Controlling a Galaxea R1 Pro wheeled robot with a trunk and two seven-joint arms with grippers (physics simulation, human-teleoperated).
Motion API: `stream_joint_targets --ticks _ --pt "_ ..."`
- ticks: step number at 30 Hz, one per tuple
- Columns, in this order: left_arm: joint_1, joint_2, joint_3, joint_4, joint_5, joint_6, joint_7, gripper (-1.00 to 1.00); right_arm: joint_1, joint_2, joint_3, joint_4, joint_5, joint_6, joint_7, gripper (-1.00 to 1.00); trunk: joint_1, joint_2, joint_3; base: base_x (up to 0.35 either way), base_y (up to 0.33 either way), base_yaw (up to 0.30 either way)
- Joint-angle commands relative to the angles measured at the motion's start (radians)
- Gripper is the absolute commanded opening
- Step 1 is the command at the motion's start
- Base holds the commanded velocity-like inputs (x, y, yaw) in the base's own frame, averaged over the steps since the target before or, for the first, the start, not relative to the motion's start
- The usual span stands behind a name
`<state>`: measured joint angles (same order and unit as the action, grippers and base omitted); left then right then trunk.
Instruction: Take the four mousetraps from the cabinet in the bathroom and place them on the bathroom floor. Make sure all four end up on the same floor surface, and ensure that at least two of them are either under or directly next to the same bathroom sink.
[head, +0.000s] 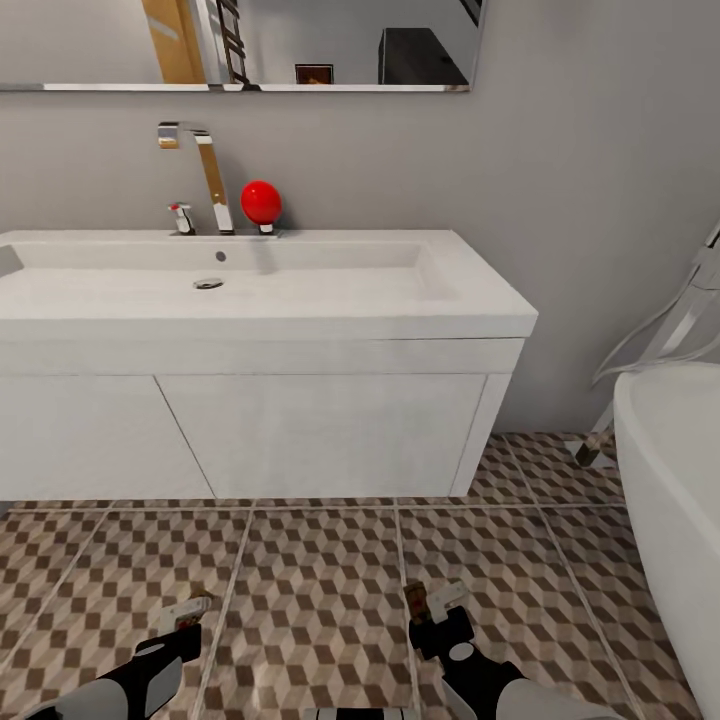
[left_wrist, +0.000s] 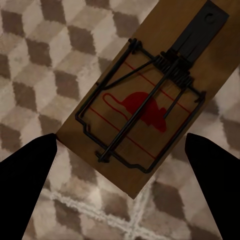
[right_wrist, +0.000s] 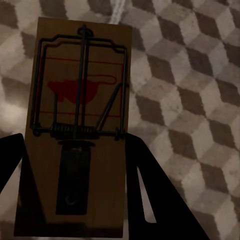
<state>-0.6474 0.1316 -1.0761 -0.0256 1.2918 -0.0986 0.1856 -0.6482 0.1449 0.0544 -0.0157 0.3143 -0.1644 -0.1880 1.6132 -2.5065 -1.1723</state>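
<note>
White sink (head: 300, 300) ahead on the wall, patterned bathroom floor (head: 320, 580) below. Right gripper (right_wrist: 75, 200) low over the tiles, jaws clamped on a mousetrap (right_wrist: 77, 125). Left gripper (left_wrist: 120, 165) likewise low, jaws wide around another mousetrap (left_wrist: 145, 100), grip unclear

You are viewing evenly lit, shadow-poor renders: soft light is falling on the sink (head: 300, 300), the tap (head: 205, 170) is glinting faintly, and both wrist views are looking dim, soft and slightly blurred.
</note>
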Motion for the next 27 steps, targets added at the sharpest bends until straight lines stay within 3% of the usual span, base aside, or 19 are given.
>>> stream_joint_targets --ticks 1,5,8,12,14,16,19,20,23,27 --pt "0.000 0.001 -0.008 -0.003 0.008 -0.001 0.008 -1.00 -0.002 0.001 0.005 0.000 0.001 0.001 -0.008 -1.00 0.000 0.000 -0.001 0.087 0.053 0.000" --pt "0.000 -0.002 -0.006 -0.008 0.009 -0.001 0.011 -1.00 -0.009 0.019 0.002 -0.003 -0.002 0.014 -0.050 -1.00 0.000 0.000 -0.001 0.122 0.087 0.000" --pt "0.000 -0.007 -0.006 -0.017 0.005 0.000 0.012 -1.00 -0.021 0.027 0.001 -0.006 -0.010 0.070 -0.142 -1.00 0.000 0.000 -0.001 0.037 0.027 0.000" --pt "-0.011 -0.023 -0.006 -0.026 0.004 0.009 0.012 -1.00 -0.066 0.030 0.001 -0.026 -0.077 0.227 -0.182 -1.00 0.000 0.000 -0.001 0.008 0.006 0.000" --pt "-0.040 -0.030 -0.005 -0.028 0.006 0.026 0.013 -1.00 -0.111 0.030 0.001 -0.045 -0.133 0.296 -0.189 -1.00 0.000 0.000 -0.001 0.002 0.002 0.000" --pt "-0.096 -0.034 -0.004 -0.029 0.008 0.102 0.014 -1.00 -0.178 0.030 0.001 -0.057 -0.197 0.350 -0.195 -1.00 0.000 0.000 -0.001 0.001 0.000 0.000" --pt "-0.186 -0.035 -0.004 -0.030 0.009 0.287 0.014 -1.00 -0.244 0.030 0.001 -0.063 -0.232 0.462 -0.196 -1.00 0.000 0.000 -0.001 0.000 0.000 0.000" --pt "-0.205 -0.035 -0.004 -0.030 0.009 0.314 0.015 -1.00 -0.251 0.030 0.001 -0.064 -0.235 0.477 -0.196 -1.00 0.000 0.000 -0.001 0.000 0.000 0.000" --pt "-0.263 -0.040 -0.004 -0.030 0.009 0.355 0.043 -1.00 -0.283 0.030 0.001 -0.066 -0.239 0.504 -0.192 -1.00 0.000 0.000 -0.001 0.000 0.000 0.000" --pt "-0.286 -0.036 -0.002 -0.028 0.009 0.350 0.065 -1.00 -0.295 0.030 0.001 -0.056 -0.240 0.507 -0.182 -1.00 0.000 0.000 -0.001 0.000 0.000 0.000"
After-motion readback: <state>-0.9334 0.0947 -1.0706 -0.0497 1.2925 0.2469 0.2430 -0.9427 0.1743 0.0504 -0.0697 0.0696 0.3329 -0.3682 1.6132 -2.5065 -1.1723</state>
